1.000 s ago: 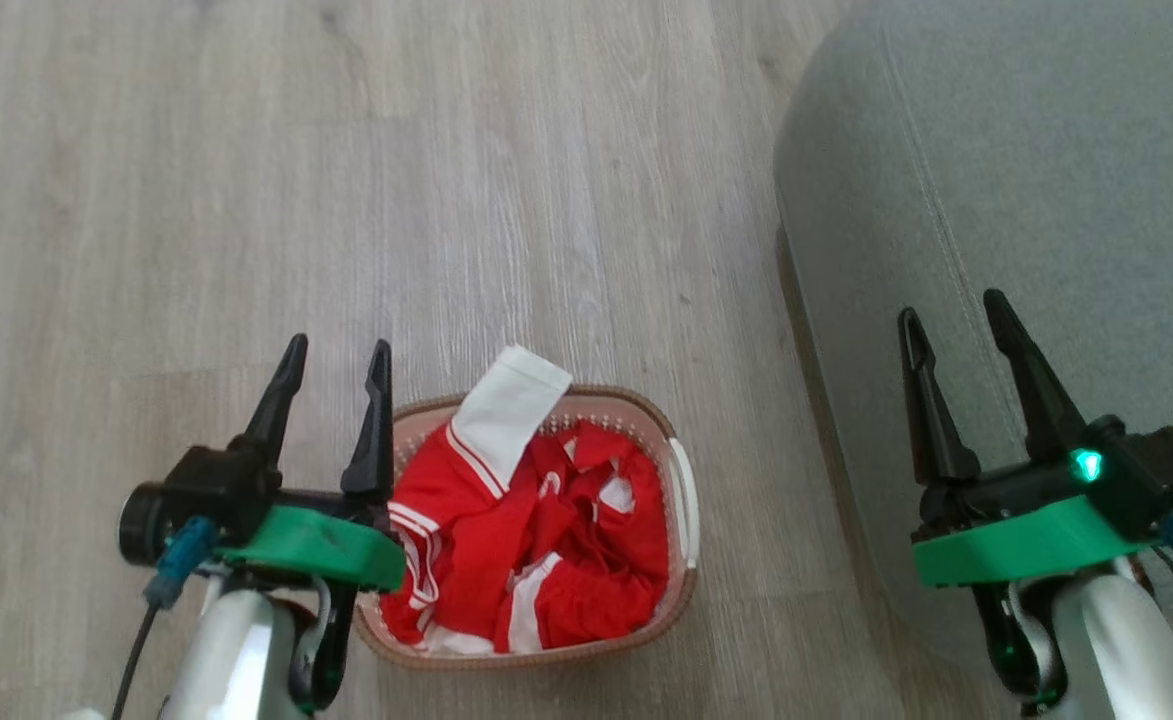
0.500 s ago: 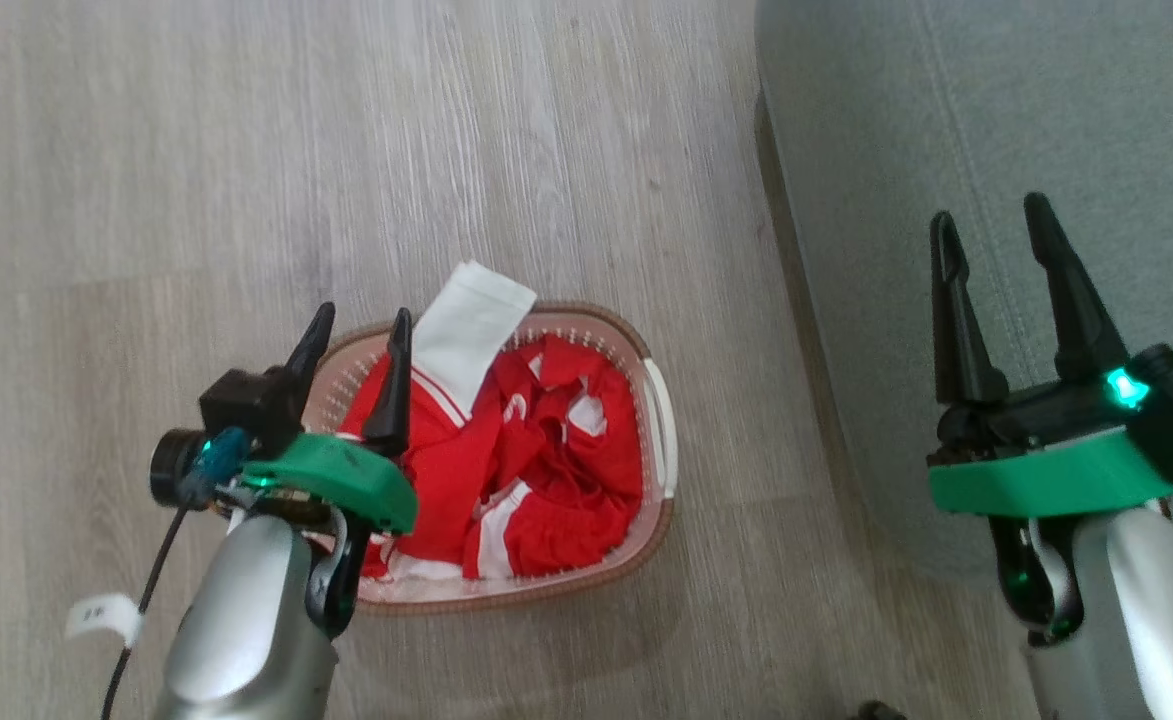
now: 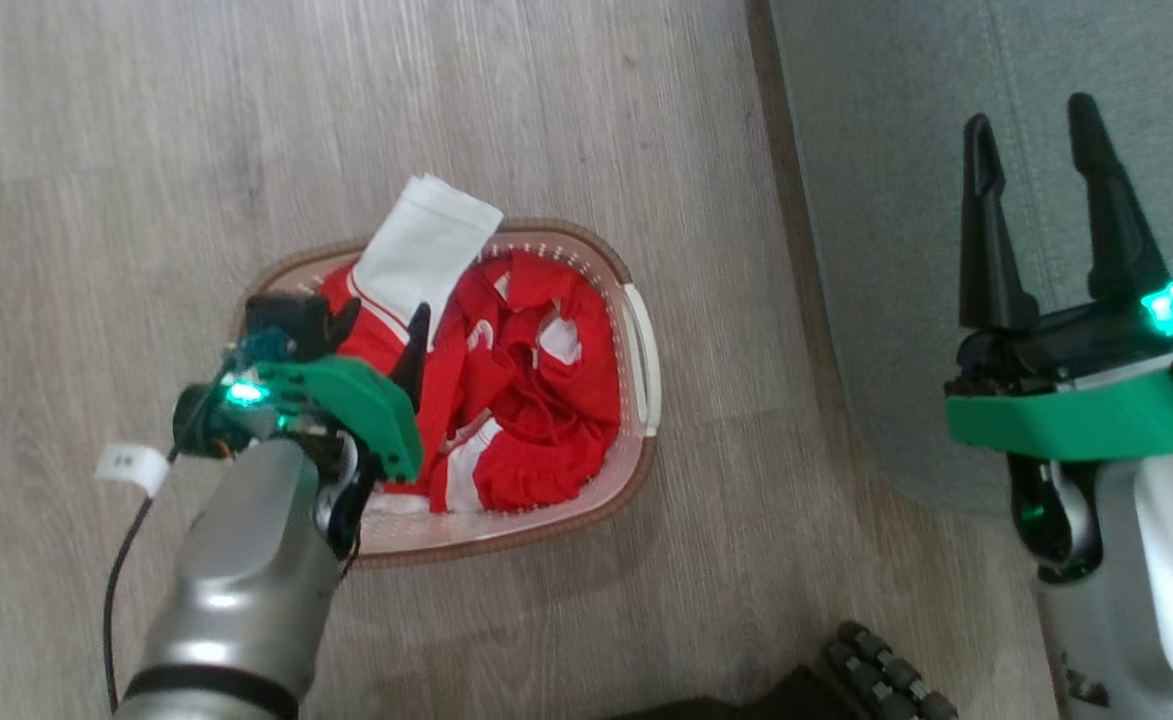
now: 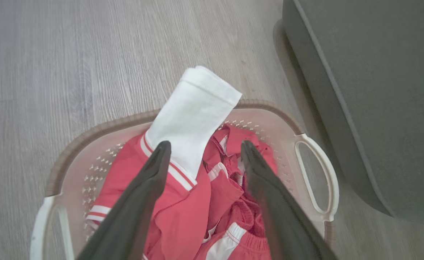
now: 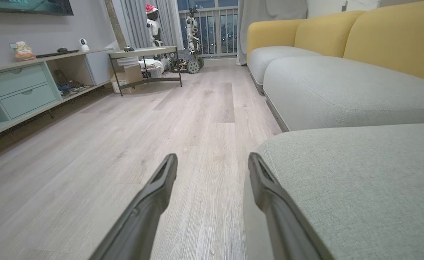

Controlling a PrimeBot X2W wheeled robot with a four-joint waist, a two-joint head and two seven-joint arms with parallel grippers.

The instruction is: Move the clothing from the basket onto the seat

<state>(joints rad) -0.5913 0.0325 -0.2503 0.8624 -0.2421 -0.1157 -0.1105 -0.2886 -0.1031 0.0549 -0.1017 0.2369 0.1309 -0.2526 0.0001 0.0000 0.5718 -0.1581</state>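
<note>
Fingers (image 4: 143,187) of my left gripper (image 3: 386,312) stand apart with nothing between them, poised over the left side of the basket (image 3: 601,250). Their tips point down at the clothing (image 3: 536,400), one tip over the striped cuff where red fabric meets the white sleeve (image 3: 426,245), the other over the crumpled red folds to its right. I cannot tell whether the tips touch the fabric. The clothing lies heaped inside the basket, all of it within the walls except the white sleeve, which sticks out over the far rim. The basket sits on the pale wood floor (image 3: 146,150), its white handle (image 3: 643,360) on the right side facing the seat (image 3: 896,200). A strip of bare floor lies between the basket and the seat. My right gripper (image 3: 1031,115) hangs over the seat's left part, fingers apart and holding nothing, pointing toward the far end of the room.
</note>
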